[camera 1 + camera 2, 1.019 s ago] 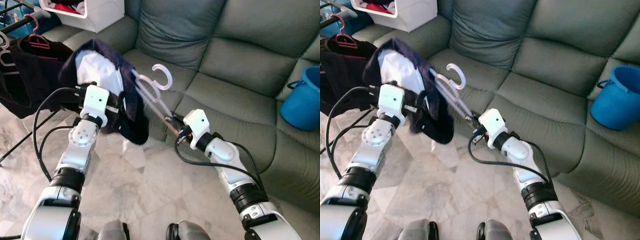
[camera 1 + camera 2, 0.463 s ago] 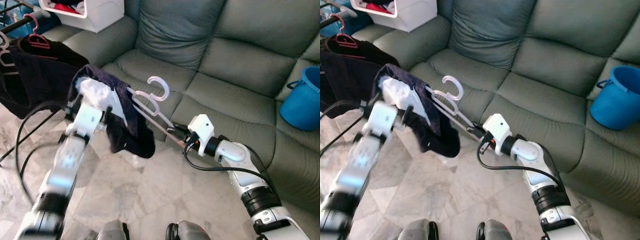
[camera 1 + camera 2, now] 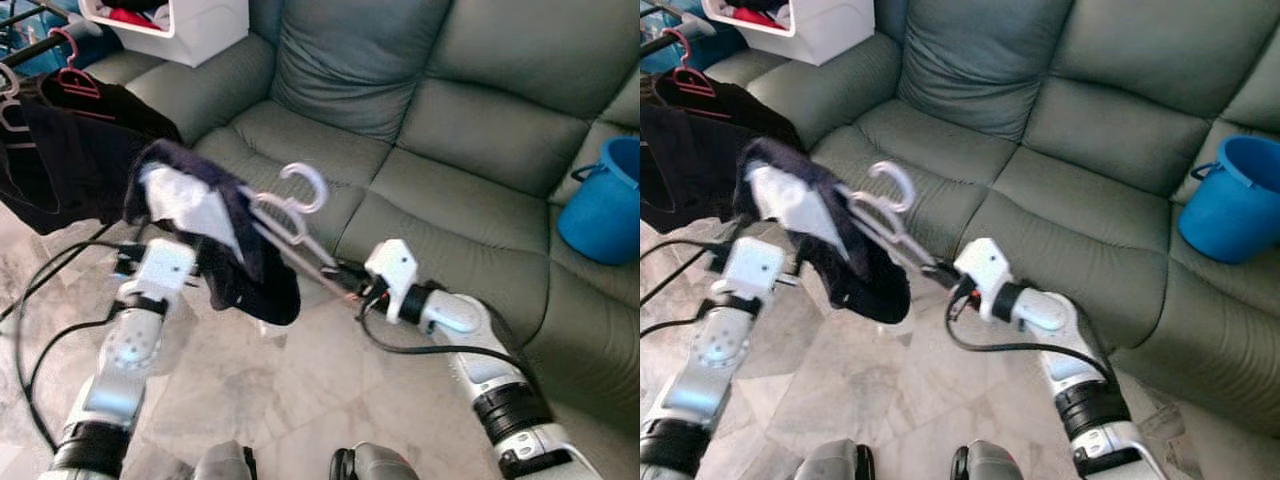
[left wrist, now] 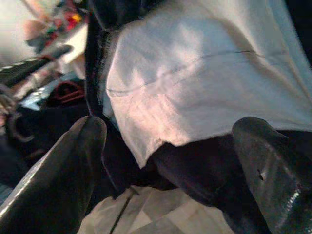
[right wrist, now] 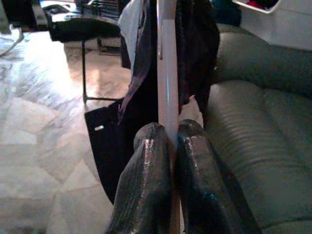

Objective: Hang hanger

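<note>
My right hand (image 5: 168,146) is clamped on the hanger (image 3: 290,205), held up in front of the sofa (image 3: 430,110). The hanger looks light and stiff; the dark garment (image 3: 235,270) on it is floppy, so I grip the bar. My left hand (image 4: 165,161) is spread open in front of the cloth. The rack (image 3: 40,45) at far left is cut off.

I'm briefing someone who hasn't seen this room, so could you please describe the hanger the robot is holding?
In front of the grey-green sofa, the right claw is shut on one end of a pale hanger. A dark garment with a white lining drapes over its far end. Unlike the red hanger on the rack at the robot's left, it is held in mid-air.
</note>
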